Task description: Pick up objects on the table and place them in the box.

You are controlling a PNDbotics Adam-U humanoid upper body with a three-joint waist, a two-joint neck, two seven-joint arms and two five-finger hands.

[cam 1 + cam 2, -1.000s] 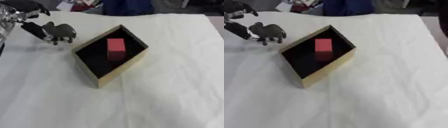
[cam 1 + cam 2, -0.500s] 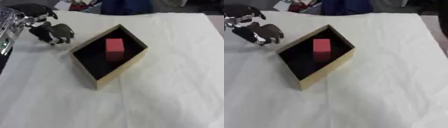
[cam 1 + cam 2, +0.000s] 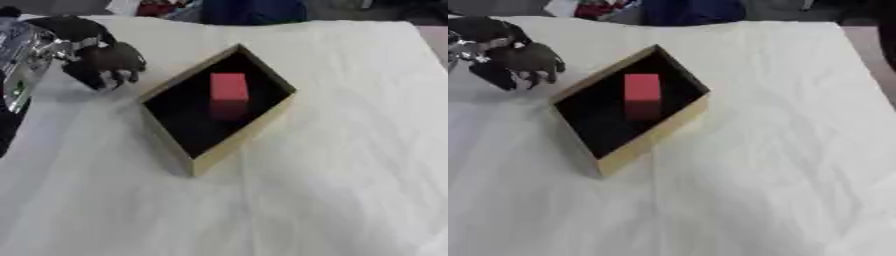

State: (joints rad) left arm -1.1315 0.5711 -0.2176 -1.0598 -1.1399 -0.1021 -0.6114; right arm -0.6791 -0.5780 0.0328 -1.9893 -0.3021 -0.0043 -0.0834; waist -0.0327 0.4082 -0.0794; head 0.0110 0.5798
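Observation:
A dark grey toy animal (image 3: 116, 59) stands on the white cloth at the upper left, just off the box's left corner. My left hand (image 3: 68, 29) comes in from the left edge. Its black fingers curl over the toy's back, and its thumb (image 3: 85, 75) sits low against the toy's left side. The tan box (image 3: 243, 131) with a black inside lies cornerwise in the middle of the table. A red block (image 3: 228, 89) lies inside it toward the far corner. My right hand shows in neither view.
The white cloth (image 3: 350, 175) covers the whole table, with wide bare stretches to the right of the box and in front of it. Dark and red shapes (image 3: 614, 9) lie beyond the far edge.
My left hand has come down from beside the toy animal and curled over its back. The toy, box and red block stay where they were.

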